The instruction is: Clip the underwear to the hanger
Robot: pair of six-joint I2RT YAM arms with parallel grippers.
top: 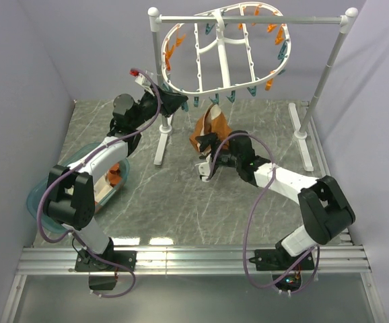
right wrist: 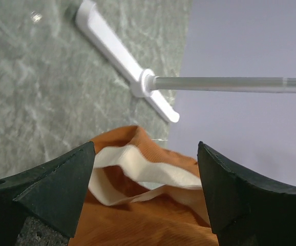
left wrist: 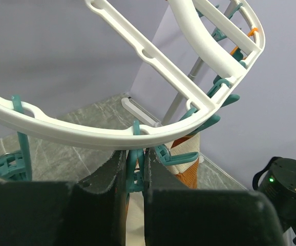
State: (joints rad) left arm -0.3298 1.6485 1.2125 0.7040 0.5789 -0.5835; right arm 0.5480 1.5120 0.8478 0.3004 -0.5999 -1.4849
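Now the left gripper (left wrist: 135,164) is closed on a teal clothespin (left wrist: 136,134) at the near rim of the hanger (left wrist: 86,134), just under its white edge. The underwear (right wrist: 138,220) hangs below this rim, above the table (top: 181,195). The right gripper (right wrist: 145,154) stands wide open, with the cream waistband between its fingers (right wrist: 61,189). Whether they touch the cloth I cannot tell. Beyond lies the pole stand's foot (right wrist: 112,46).

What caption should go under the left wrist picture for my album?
Left hand pinches a teal plastic clothespin under the white oval plastic hanger.
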